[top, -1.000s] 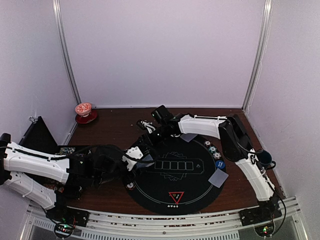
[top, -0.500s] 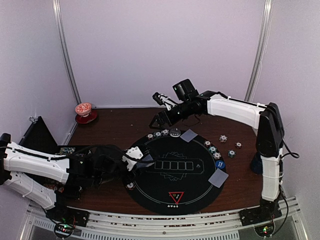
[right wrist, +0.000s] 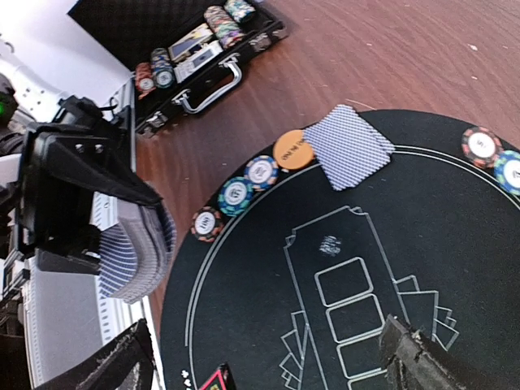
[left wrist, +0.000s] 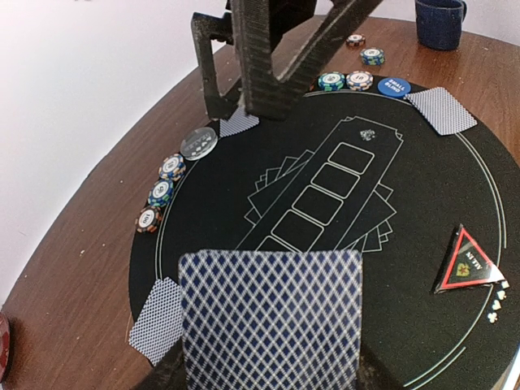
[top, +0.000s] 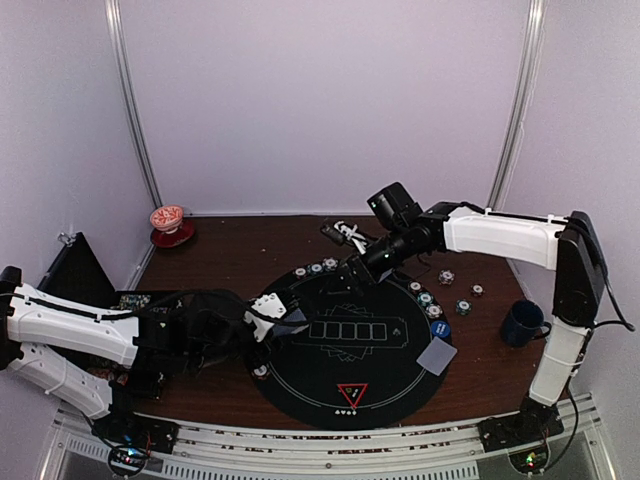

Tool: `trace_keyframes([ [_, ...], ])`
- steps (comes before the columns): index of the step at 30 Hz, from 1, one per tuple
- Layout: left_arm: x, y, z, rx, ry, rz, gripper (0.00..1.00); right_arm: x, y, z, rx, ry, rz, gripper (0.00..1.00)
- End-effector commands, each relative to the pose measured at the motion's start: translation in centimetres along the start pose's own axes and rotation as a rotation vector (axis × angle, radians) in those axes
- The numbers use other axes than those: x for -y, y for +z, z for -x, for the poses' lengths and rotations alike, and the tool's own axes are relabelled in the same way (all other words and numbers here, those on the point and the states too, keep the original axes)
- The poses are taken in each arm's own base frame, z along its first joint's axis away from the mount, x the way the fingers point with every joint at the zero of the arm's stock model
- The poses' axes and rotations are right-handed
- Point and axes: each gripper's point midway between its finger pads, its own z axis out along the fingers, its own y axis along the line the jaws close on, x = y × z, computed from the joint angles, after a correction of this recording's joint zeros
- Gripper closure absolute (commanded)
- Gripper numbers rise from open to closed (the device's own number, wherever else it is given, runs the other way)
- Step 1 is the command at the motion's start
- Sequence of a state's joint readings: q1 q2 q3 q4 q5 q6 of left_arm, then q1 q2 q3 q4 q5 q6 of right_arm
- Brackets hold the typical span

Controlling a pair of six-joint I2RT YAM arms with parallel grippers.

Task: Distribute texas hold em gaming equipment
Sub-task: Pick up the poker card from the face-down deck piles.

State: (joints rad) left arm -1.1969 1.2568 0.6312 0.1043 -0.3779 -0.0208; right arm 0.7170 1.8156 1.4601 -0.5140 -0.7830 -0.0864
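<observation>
My left gripper (top: 284,320) is shut on a deck of grey-blue-backed playing cards (left wrist: 271,315), held over the near-left rim of the round black mat (top: 385,378). My right gripper (top: 353,272) hangs open and empty over the mat's far edge, its dark fingers (left wrist: 262,77) above a dealt card (right wrist: 348,146) and the clear button (right wrist: 293,149). Three striped chips (right wrist: 235,195) line the rim beside that button. Another card (left wrist: 158,318) lies by the deck and a third (top: 437,354) at the right. More chips (top: 425,297), the blue button (top: 440,326) and the red triangle marker (top: 352,393) sit on the mat.
Three loose chips (top: 463,307) lie on the brown table right of the mat, with a dark blue mug (top: 522,322) beyond them. A red-and-white cup on its saucer (top: 167,222) stands at the back left. An open black chip case (right wrist: 203,50) sits at the left edge.
The right gripper left the deck, swung up to the back of the table, then came down to the right over the mat's far edge. The left arm and deck stayed put.
</observation>
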Motion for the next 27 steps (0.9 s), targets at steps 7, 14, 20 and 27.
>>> trace_keyframes([
  [7, -0.2, 0.1, 1.3, 0.047, -0.021, 0.007, 0.48, -5.0, 2.7, 1.7, 0.052, -0.057, 0.152, 0.04],
  [14, -0.1, 0.1, 1.3, 0.047, -0.017, 0.005, 0.48, -5.8, 5.5, 1.1, 0.014, -0.042, 0.162, 0.04],
  [20, -0.1, 0.2, 1.2, 0.044, -0.016, 0.005, 0.48, -6.1, 7.4, 0.9, -0.008, -0.03, 0.126, 0.06],
  [27, -0.1, 0.3, 1.2, 0.042, -0.016, 0.006, 0.48, -5.3, 8.0, 1.1, 0.0, 0.017, 0.087, 0.11],
])
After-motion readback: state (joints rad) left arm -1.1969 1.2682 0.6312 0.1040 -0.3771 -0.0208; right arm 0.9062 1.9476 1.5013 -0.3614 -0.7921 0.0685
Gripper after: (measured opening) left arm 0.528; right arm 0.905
